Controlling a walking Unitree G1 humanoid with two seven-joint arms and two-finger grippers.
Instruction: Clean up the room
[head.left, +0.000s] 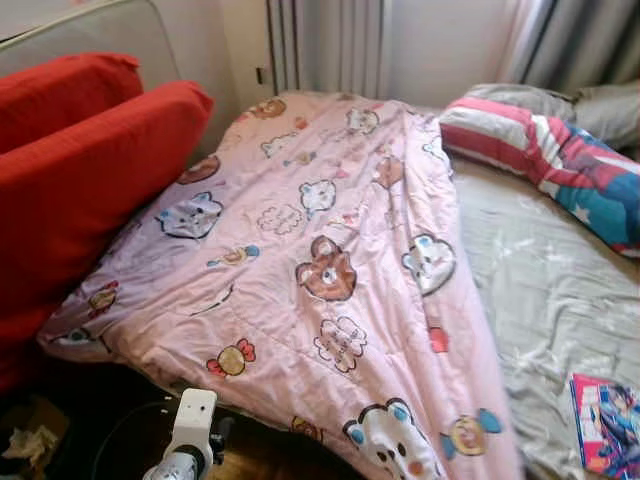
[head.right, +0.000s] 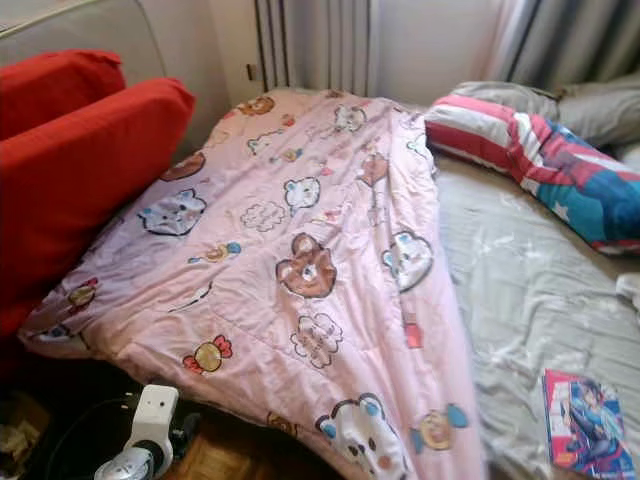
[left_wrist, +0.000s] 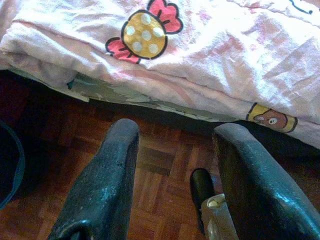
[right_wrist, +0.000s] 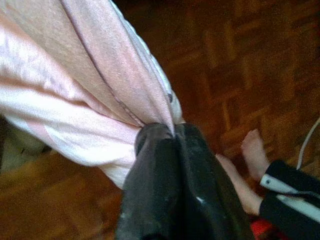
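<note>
Pink quilted blanket printed with cartoon animals (head.left: 320, 250) spread diagonally over the bed, between two red cushions (head.left: 90, 170) on the robot's left and the grey-green bedsheet (head.left: 540, 300) on its right. Right gripper (right_wrist: 174, 131): fingers pressed together, pinching a gathered fold of the blanket above the dark wooden parquet floor (right_wrist: 240, 60); a person's bare feet (right_wrist: 250, 160) beside it. Left gripper (left_wrist: 175, 145): fingers spread apart, empty, hanging over the floor just below the blanket's edge. A colourful illustrated book (head.right: 585, 425) lies on the sheet.
</note>
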